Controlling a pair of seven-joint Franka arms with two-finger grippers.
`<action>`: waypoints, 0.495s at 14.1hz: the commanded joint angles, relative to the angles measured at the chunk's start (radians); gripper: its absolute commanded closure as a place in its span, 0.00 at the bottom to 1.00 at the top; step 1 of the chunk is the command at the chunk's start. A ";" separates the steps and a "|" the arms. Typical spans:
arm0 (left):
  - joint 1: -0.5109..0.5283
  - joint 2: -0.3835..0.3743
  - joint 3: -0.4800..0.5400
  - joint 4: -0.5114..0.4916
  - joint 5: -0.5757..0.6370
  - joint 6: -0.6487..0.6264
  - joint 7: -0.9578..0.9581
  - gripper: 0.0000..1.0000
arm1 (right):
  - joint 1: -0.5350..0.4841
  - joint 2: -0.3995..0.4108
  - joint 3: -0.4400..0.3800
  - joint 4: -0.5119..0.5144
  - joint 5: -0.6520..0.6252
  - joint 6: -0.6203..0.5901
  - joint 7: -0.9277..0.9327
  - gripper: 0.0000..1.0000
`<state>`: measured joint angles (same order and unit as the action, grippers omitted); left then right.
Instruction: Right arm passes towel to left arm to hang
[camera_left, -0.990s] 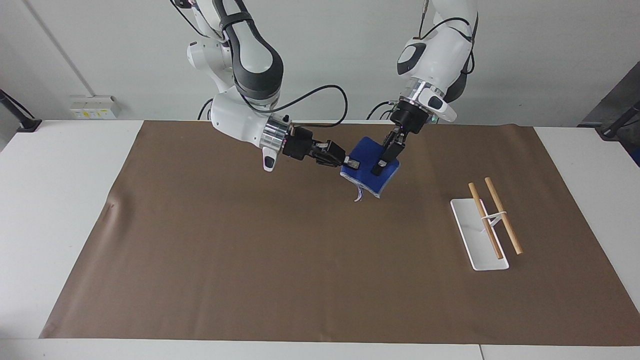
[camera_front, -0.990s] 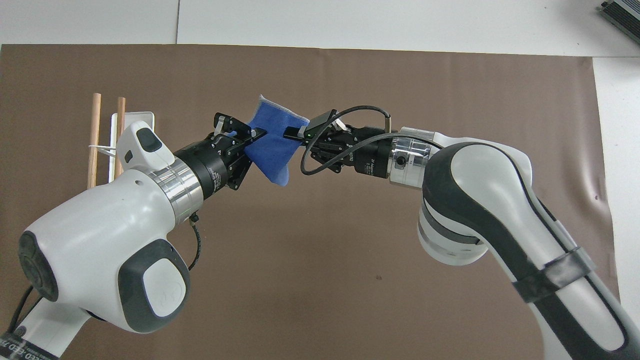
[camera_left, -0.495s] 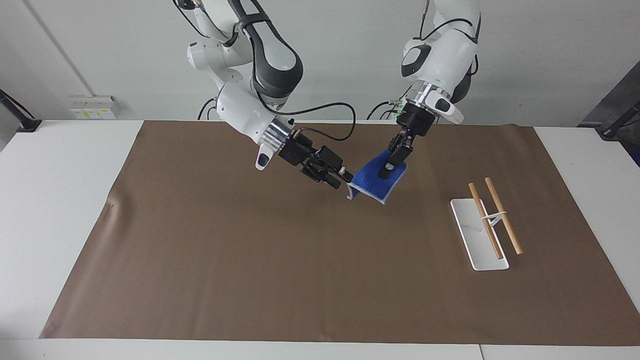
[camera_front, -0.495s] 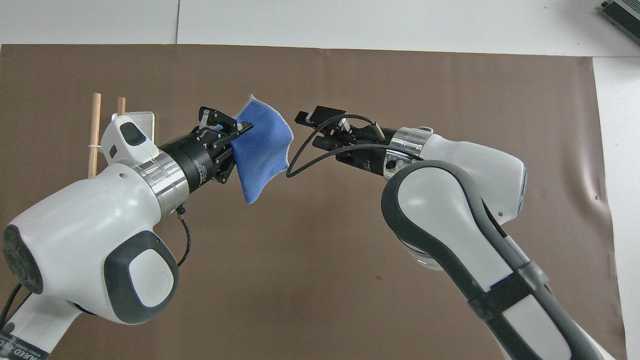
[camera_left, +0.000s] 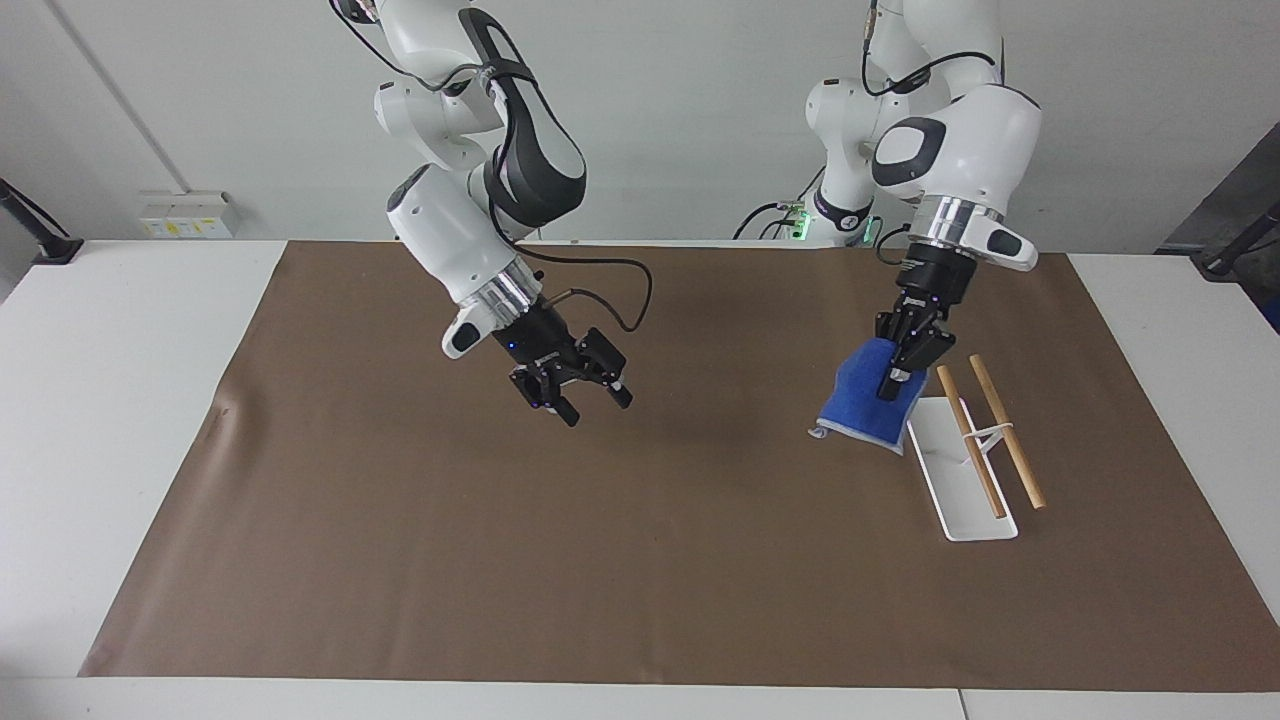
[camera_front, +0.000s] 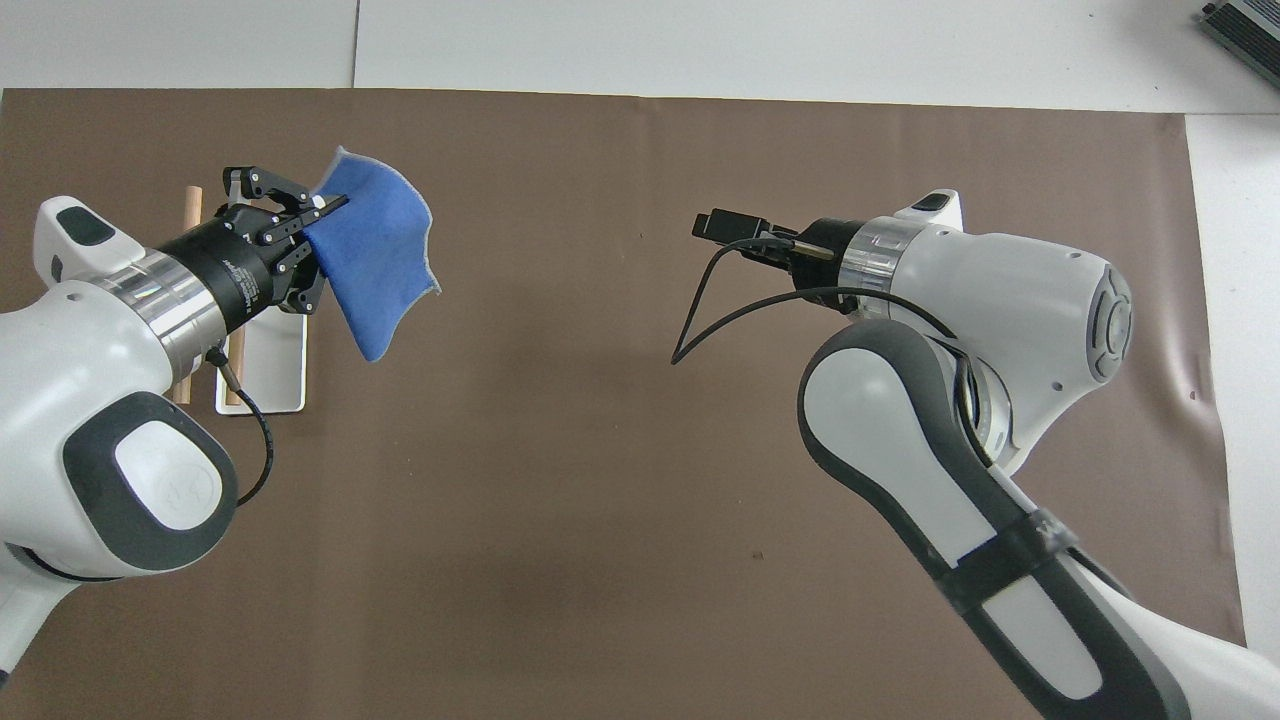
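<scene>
The blue towel (camera_left: 862, 402) hangs in the air from my left gripper (camera_left: 890, 384), which is shut on its upper edge. It dangles over the brown mat, right beside the end of the white rack tray (camera_left: 945, 470) that lies nearer to the robots. From overhead the towel (camera_front: 375, 255) spreads out from the left gripper (camera_front: 322, 205) above the tray (camera_front: 265, 378). My right gripper (camera_left: 592, 402) is open with nothing in it, raised over the middle of the mat, well apart from the towel. In the overhead view the right gripper (camera_front: 718, 226) points toward the left arm's end.
Two wooden rods (camera_left: 990, 432) slant up from the white tray, tied with a pale band. A brown mat (camera_left: 500, 520) covers most of the white table. A black cable (camera_front: 700, 310) loops under the right wrist.
The right gripper opened, let go of the towel and drew back toward its own end. The left arm carried the towel away to the rack.
</scene>
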<state>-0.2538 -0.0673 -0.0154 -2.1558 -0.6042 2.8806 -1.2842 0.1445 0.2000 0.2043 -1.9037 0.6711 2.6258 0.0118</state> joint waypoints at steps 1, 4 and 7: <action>0.065 0.038 -0.015 -0.013 -0.015 0.068 0.012 1.00 | -0.055 -0.005 0.007 -0.002 -0.242 -0.062 0.045 0.00; 0.134 0.075 -0.015 -0.012 -0.017 0.100 0.006 1.00 | -0.083 -0.016 0.003 0.026 -0.473 -0.150 0.109 0.00; 0.220 0.124 -0.017 -0.004 -0.017 0.126 -0.003 1.00 | -0.079 -0.059 -0.029 0.048 -0.628 -0.271 0.175 0.00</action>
<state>-0.0936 0.0320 -0.0167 -2.1588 -0.6048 2.9732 -1.2854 0.0671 0.1809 0.1920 -1.8646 0.1338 2.4282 0.1383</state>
